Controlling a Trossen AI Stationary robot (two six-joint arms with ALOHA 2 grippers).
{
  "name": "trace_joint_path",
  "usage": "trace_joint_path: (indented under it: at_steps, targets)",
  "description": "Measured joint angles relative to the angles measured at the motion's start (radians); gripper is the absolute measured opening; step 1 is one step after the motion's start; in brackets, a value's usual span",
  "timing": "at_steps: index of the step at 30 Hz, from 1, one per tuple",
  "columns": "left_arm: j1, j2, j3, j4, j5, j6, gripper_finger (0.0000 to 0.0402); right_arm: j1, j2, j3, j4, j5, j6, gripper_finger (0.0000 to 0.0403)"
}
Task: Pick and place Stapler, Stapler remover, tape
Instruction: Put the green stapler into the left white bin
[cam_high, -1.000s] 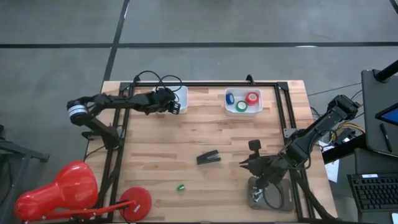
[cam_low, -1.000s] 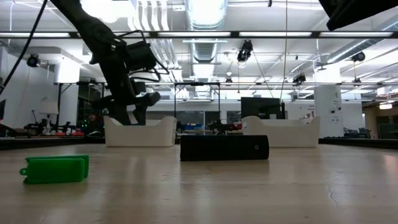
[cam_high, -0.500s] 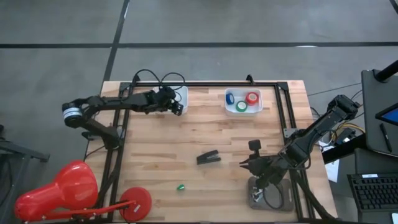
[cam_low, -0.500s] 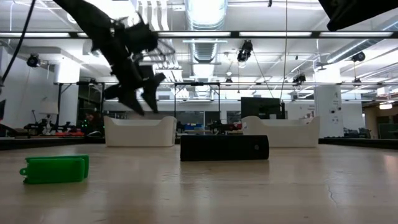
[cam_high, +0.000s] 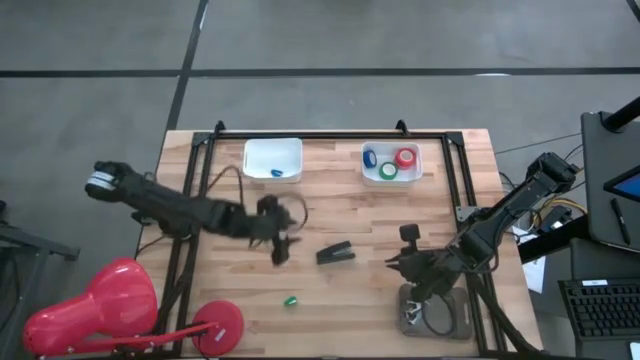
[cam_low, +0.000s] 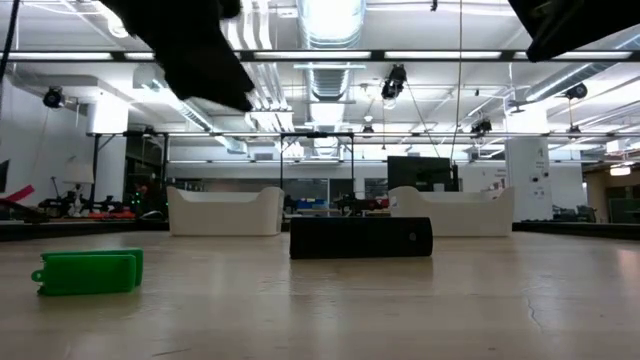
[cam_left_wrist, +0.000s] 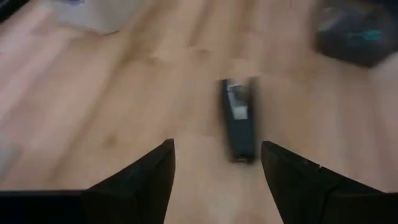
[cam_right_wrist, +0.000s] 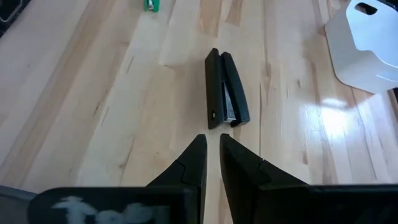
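The black stapler (cam_high: 336, 253) lies flat on the wooden table near its middle; it also shows as stapler (cam_left_wrist: 239, 124), stapler (cam_right_wrist: 225, 90) and stapler (cam_low: 360, 237). My left gripper (cam_high: 281, 252) hangs open just left of it, with the fingers (cam_left_wrist: 155, 177) apart and touching nothing. A small green staple remover (cam_high: 291, 300) rests nearer the near edge. Red, blue and green tape rolls (cam_high: 390, 162) sit in the far right white tray. My right gripper (cam_high: 392, 263) waits right of the stapler, shut (cam_right_wrist: 212, 155).
A second white tray (cam_high: 273, 158) at the far left holds a small blue thing (cam_high: 277, 172). A red lamp (cam_high: 95, 305) with a round base (cam_high: 220, 325) stands at the near left. A grey pouch (cam_high: 437, 315) lies near right. Black frame rails (cam_high: 190, 250) border the table.
My left gripper has swung from above the far left white tray toward the near edge and to the right, ending beside the stapler. A small blue thing now shows in the tray where the gripper was. The stapler, remover and right arm have stayed put.
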Motion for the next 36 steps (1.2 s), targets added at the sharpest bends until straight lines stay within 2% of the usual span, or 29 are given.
trace_joint_path:
  at_steps: [6,9,15,20,24,27,33,36]
  targets:
    - [-0.238,0.034,-0.001,0.013,-0.139,-0.111,0.0238,-0.012,0.009,-0.001,0.000,0.003,0.025,0.0038]
    - [-0.316,0.071,-0.001,0.031,-0.188,-0.182,0.0238,-0.025,0.009,-0.005,0.003,0.000,0.024,0.0027]
    - [-0.373,0.168,0.006,0.045,-0.199,-0.301,0.0238,-0.076,0.007,-0.043,0.066,-0.014,-0.032,0.0008]
    - [-0.381,0.243,0.022,0.079,-0.198,-0.313,0.0238,-0.151,-0.040,-0.104,0.199,-0.137,-0.119,0.0008]
    - [-0.381,0.278,0.044,0.081,-0.190,-0.325,0.0238,-0.236,-0.124,-0.161,0.290,-0.195,-0.179,0.0008]
    - [-0.382,0.297,0.052,0.080,-0.180,-0.326,0.0238,-0.308,-0.217,-0.207,0.291,-0.238,-0.190,0.0008]
    - [-0.385,0.307,0.059,0.082,-0.173,-0.333,0.0238,-0.457,-0.459,-0.342,0.292,-0.439,-0.213,0.0008]
    - [-0.385,0.307,0.059,0.083,-0.174,-0.333,0.0238,-0.504,-0.567,-0.405,0.272,-0.447,-0.209,0.0008]
